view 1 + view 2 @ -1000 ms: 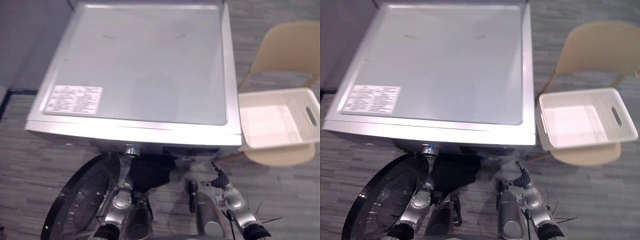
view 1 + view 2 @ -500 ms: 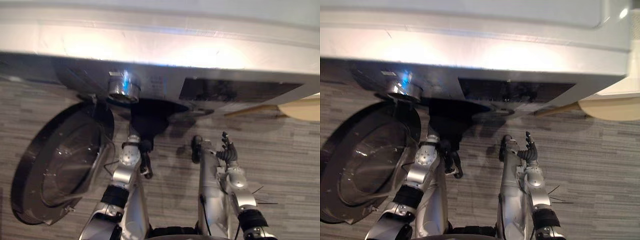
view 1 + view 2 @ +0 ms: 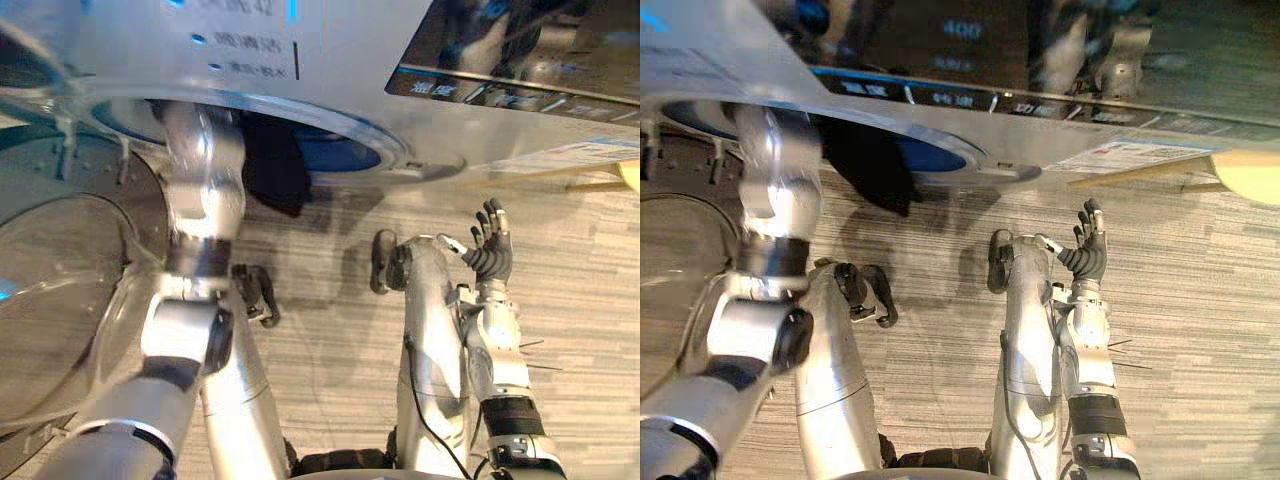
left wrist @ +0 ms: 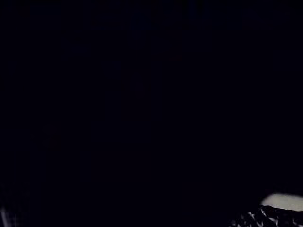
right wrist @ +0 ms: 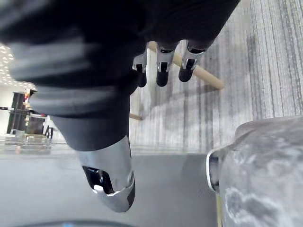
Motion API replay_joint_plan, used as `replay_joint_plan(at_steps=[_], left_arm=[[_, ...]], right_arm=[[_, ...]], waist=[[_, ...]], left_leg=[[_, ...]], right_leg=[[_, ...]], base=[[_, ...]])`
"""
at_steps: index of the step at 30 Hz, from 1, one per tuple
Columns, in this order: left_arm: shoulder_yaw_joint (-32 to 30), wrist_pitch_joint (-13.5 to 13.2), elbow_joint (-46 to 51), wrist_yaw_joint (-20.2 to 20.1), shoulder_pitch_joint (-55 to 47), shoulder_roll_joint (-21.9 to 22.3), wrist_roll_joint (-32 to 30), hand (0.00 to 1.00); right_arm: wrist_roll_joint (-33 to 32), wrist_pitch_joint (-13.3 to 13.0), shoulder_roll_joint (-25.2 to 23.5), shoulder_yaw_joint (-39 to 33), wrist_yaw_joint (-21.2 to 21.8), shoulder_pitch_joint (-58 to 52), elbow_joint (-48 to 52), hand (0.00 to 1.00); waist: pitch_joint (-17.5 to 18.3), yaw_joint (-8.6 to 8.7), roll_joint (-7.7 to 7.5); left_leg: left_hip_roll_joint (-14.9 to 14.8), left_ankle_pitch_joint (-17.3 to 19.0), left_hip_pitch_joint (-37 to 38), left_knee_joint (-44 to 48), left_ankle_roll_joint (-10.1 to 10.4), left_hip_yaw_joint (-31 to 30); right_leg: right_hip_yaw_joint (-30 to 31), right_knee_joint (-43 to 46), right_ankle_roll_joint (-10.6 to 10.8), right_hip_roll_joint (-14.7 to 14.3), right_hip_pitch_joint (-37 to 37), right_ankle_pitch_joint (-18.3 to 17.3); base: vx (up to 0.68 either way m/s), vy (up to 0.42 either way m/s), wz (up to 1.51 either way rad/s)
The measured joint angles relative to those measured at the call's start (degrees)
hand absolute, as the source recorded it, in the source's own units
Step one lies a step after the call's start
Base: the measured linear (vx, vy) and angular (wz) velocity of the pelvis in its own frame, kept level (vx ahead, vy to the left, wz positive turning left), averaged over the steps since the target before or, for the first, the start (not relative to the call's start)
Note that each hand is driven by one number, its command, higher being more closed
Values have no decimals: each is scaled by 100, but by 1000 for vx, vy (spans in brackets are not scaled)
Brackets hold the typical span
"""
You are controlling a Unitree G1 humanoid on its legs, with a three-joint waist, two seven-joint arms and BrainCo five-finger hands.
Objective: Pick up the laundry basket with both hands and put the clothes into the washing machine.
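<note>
The left arm [image 3: 203, 180] reaches up into the drum mouth [image 3: 345, 152] of the washing machine [image 3: 330, 60]. The left hand is hidden inside, so whether it grips anything cannot be told. Just beside that arm, on the side toward the right hand [image 3: 490, 250], one dark garment [image 3: 275, 168] hangs half out of the opening. The right hand is raised with fingers straight and empty, well apart from the cloth. The garment looks soft, light and limp. It would likely drape and catch on the drum mouth, so bunching a fold near its middle seems best. There is one machine, with one round door [image 3: 60, 290] open on the left arm's outer side
</note>
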State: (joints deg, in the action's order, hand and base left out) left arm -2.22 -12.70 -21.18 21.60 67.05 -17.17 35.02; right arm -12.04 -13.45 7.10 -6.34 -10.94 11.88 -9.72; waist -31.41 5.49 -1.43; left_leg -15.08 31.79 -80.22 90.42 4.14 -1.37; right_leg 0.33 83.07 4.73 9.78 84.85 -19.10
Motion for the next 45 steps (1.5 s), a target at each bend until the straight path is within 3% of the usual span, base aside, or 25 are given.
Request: replay_joint_plan(at_steps=[4,6,7,9,12,15,17,20,21,24,27,30,35,39,42,43,45], left_arm=[[78,-180,-644,111,1064,-50,1074,100],[182,-545,-662,104,1528,-44,2069,100],[185,-660,-666,103,1636,-43,2323,100],[156,-1132,-867,92,2095,9,3338,100],[160,-1487,-880,90,2323,8,3861,100],[255,-1517,-873,94,2341,-69,3750,100],[653,-1318,-910,105,2269,-384,3096,100],[1216,-692,-938,83,2175,-799,1213,100],[1466,-369,-955,16,2175,-919,233,0],[1854,422,-1249,-295,2177,-983,-2675,0],[1880,1047,-1841,-536,2173,-767,-4720,0],[1846,1485,-2173,-777,2160,-617,-5682,0],[1725,1630,-2146,-824,2152,-592,-6273,0],[1733,1630,-2031,-825,2134,-658,-6302,0],[1673,1559,-1309,-839,1702,-930,-6358,0],[1628,1490,-1048,-898,1458,-1059,-6358,0],[1596,1466,-845,-962,1213,-1287,-6239,0]], right_arm=[[-70,-5,-50,48,10,149,4,0],[-89,-24,-66,60,12,273,90,0],[-89,-25,-58,62,13,316,121,0],[-103,-25,-57,60,6,487,218,0],[-119,-9,-45,89,34,609,283,0],[-156,18,-80,109,122,486,401,0],[-126,4,-55,55,119,389,538,0],[-81,-10,-51,35,168,324,612,0],[-77,-22,-43,9,271,319,613,0],[-73,-124,-47,-40,556,344,543,0],[-21,-142,-24,-39,558,433,431,0],[-49,-143,25,-29,565,482,376,0],[-221,-121,215,-22,564,599,133,0],[-313,-108,372,43,564,690,-34,0],[-298,-92,440,36,578,549,205,0],[-83,-36,413,2,632,316,469,0],[234,64,352,-57,632,108,703,0]], waist=[[-7,61,-150],[-13,91,-279],[-13,103,-285],[-34,185,-340],[-46,209,-352],[-56,191,-364],[-56,171,-362],[-56,153,-359],[-56,146,-360],[-57,122,-355],[-61,147,-345],[-63,137,-341],[-73,28,-269],[-71,-15,-201],[-63,-65,-178],[-65,-162,-165],[-62,-196,-161]], left_leg=[[-28,-10,-218,116,-17,-9],[-113,7,-507,136,13,6],[-144,4,-604,132,17,-1],[-329,-1,-902,61,19,83],[-504,-9,-1086,-95,6,204],[-686,-98,-1227,45,49,302],[-683,-104,-1275,94,5,294],[-673,-171,-1269,191,-93,299],[-642,-195,-1259,237,-105,300],[-538,-203,-1224,263,-119,308],[-461,-203,-1204,263,-118,304],[-394,-212,-1191,264,-116,295],[-367,-216,-1086,228,-116,274],[-274,-264,-997,109,-109,263],[-277,-353,-921,-12,-203,301],[-290,-372,-913,-55,-179,295],[-289,-435,-913,-160,-169,284]], right_leg=[[-3,84,-2,-30,221,3],[-10,23,-5,-94,484,5],[-21,-20,-2,-104,558,6],[-35,-204,94,-117,806,60],[-37,-416,165,-187,946,107],[9,-87,11,-205,915,113],[-32,-117,30,-158,962,134],[-16,-13,54,-152,964,159],[10,59,63,-135,964,152],[55,176,132,-56,950,84],[56,229,130,30,924,36],[65,279,117,52,920,11],[29,305,65,105,814,-39],[-12,259,80,204,688,-103],[-23,167,74,195,635,-102],[-38,128,67,184,632,-96],[-85,42,43,152,604,-78]], base=[[0,-3,-4],[-38,0,-18],[-44,19,-21],[-32,8,-14],[-31,15,-21],[14,-8,-12],[19,40,-26],[10,8,-1],[21,-4,15],[12,-8,18],[5,-7,14],[2,-7,9],[9,-12,6],[18,-15,16],[9,-9,0],[6,-10,-4],[2,-9,2]])
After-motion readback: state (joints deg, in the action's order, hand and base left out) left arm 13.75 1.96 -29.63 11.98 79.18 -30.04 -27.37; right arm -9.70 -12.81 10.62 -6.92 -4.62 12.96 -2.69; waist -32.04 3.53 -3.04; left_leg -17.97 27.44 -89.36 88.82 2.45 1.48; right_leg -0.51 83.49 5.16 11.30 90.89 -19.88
